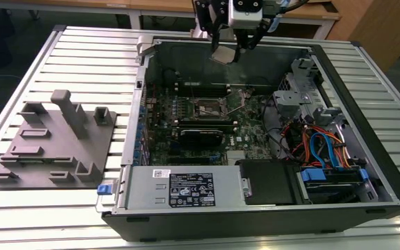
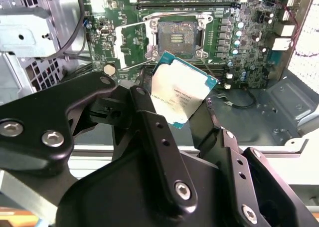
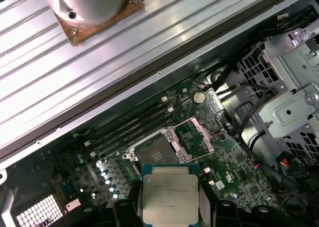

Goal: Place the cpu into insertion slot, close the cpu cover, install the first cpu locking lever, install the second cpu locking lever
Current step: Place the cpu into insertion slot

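Claw with cpu; slatted table

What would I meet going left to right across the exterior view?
Grey fixture block → cpu held in the gripper → metal drive cage → blue cables.

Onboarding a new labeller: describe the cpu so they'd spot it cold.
Find the open computer case on the slatted table; in the exterior view the gripper hangs above it. The cpu is the small flat square clamped between the jaws. Its dull silver-grey top and teal edge set it apart from the black gripper and the empty socket below.
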Controlling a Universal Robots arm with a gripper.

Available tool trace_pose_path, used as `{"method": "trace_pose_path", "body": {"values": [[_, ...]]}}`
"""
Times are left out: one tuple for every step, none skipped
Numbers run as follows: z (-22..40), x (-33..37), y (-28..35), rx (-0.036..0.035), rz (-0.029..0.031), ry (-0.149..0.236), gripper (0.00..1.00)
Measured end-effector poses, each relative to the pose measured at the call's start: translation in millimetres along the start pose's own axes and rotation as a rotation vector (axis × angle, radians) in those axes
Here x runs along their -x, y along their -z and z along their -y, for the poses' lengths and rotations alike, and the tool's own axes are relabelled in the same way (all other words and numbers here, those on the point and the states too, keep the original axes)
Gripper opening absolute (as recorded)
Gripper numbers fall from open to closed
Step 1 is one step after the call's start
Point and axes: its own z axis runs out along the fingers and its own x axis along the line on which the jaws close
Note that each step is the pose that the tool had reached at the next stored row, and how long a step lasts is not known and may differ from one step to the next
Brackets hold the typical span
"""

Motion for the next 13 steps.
{"method": "trace_pose_path", "body": {"values": [[0.0,0.0,0.0,0.0002,0.0011,-0.012,0.54],[0.0,0.0,0.0,0.0004,0.0021,-0.024,0.54],[0.0,0.0,-0.1,0.0006,0.0029,-0.033,0.54],[0.0,0.0,-0.1,0.0007,0.0032,-0.037,0.54],[0.0,0.0,-0.1,0.0007,0.0033,-0.038,0.54],[0.0,0.0,-0.1,0.0007,0.0034,-0.038,0.54],[0.0,0.0,-0.1,0.0007,0.0034,-0.038,0.54],[0.0,0.0,-0.1,0.0007,0.0034,-0.038,0.54],[0.0,0.0,-0.1,0.0007,0.0034,-0.038,0.54],[0.0,0.0,-0.1,0.0007,0.0034,-0.038,0.54],[0.0,0.0,-0.1,0.0007,0.0034,-0.038,0.54],[0.0,0.0,-0.1,0.0007,0.0034,-0.038,0.54],[0.0,0.0,-0.1,0.0007,0.0034,-0.039,0.54]]}}
